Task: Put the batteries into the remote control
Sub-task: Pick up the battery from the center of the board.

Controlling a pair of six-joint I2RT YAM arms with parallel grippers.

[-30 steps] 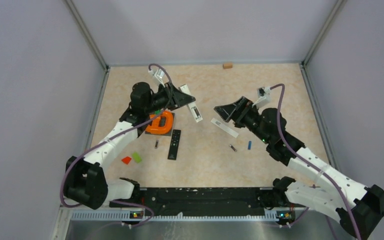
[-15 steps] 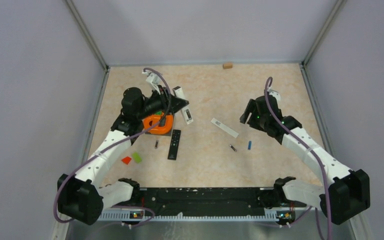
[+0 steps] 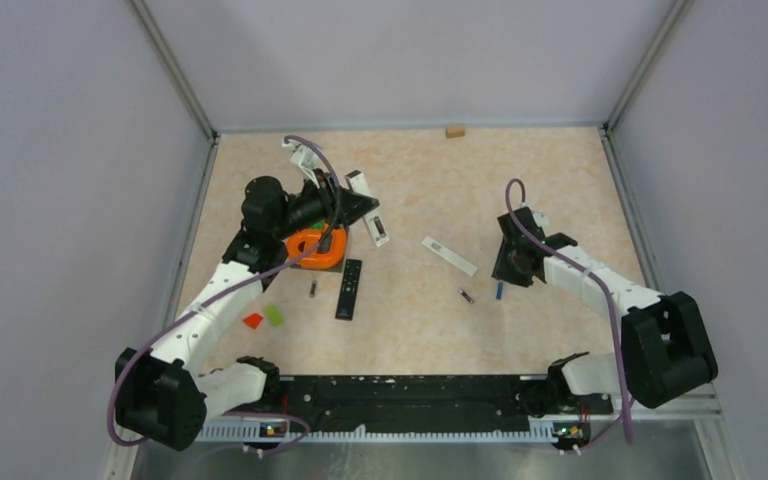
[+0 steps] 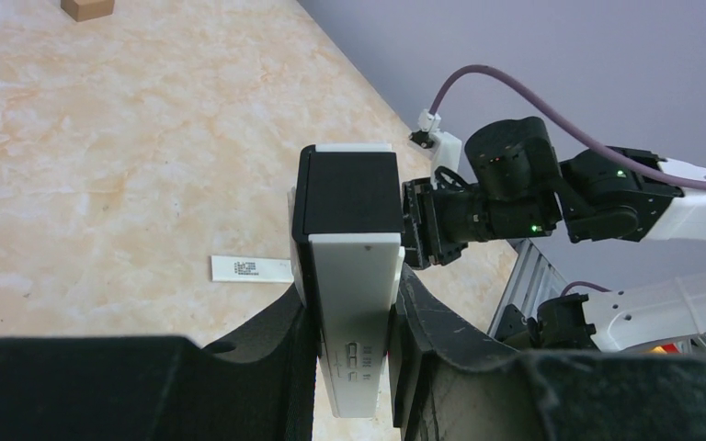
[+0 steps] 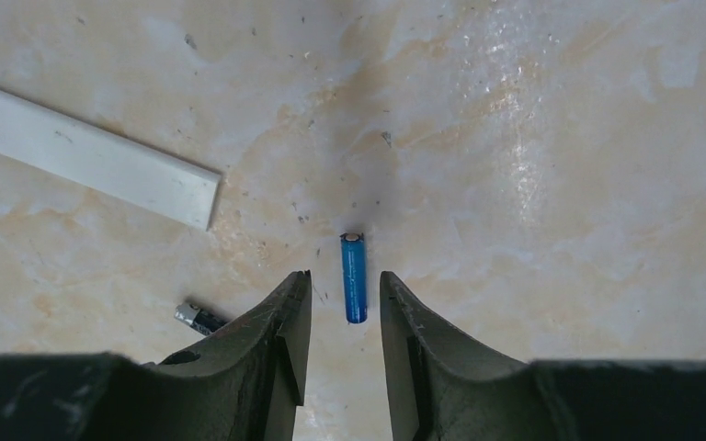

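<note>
**benchrat:** So where's the battery, and what are your claws doing?

**yam_op:** Overhead view first. My left gripper [image 3: 367, 212] is up off the beige marbled tabletop [image 3: 560, 180], clamped on the white plastic remote control [image 3: 380, 232]. My right gripper [image 3: 505, 278] is down at the table over the blue cylindrical battery [image 3: 498, 291]. A dark little battery [image 3: 466, 296] lies near it, toward the middle. Another one [image 3: 313, 289] sits beside a slim black remote [image 3: 349, 288].

**benchrat:** And close up?

**yam_op:** Left wrist cam: the fingers [image 4: 296, 349] are clenched on the long edges of the white plastic remote control [image 4: 358, 312]. It's a hard, smooth, boxy slab and it isn't flexing. The black end [image 4: 347, 188] looks to me like a solid end cap. The white flat plastic cover strip [image 4: 251, 268] lies on the table beyond it.

Right wrist cam: the fingers [image 5: 287, 322] stand partly apart, one each side of the blue cylindrical battery [image 5: 354, 277]. There's table showing on both sides, so nothing is gripped. The battery lies flat, with its near half between the tips.

**benchrat:** Tricky pick?

**yam_op:** I reckon so. It should be light and rigid, but the glossy round skin will probably roll or squirt out. I'd pinch it across the middle of its length, squarely on the sides.
</note>
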